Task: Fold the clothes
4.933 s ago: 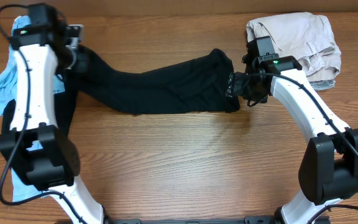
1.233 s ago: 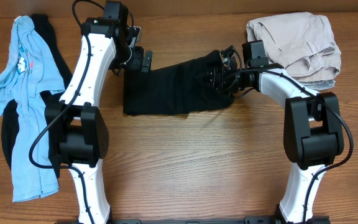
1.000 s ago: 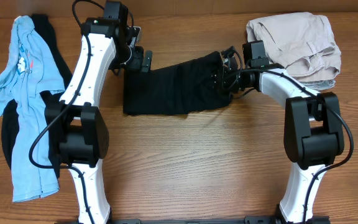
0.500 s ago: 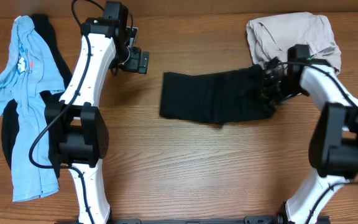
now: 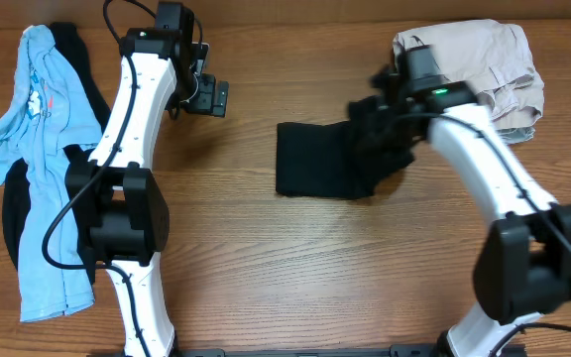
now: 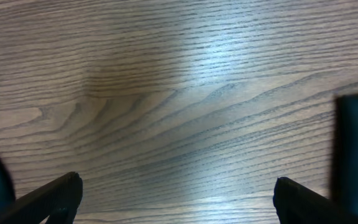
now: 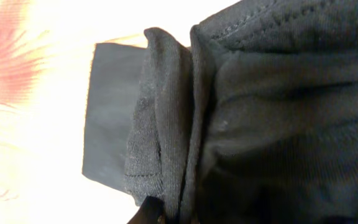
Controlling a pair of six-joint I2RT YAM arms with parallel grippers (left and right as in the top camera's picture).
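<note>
Noted: right tool (image 5: 380, 129) clamped on black garment (image 5: 315, 164), edge raised, evidently for folding over; left tool (image 6: 176, 186) parted, idle above tabletop (image 6: 179, 93).

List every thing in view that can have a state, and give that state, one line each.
black garment: folded into a short rectangle, right end bunched up.
right gripper: shut on the black garment.
left gripper: open, holding nothing.
beige garment: loosely folded, lying apart from both grippers.
light blue shirt: unfolded, spread out.
dark garment: unfolded, partly under the light blue shirt.
</note>
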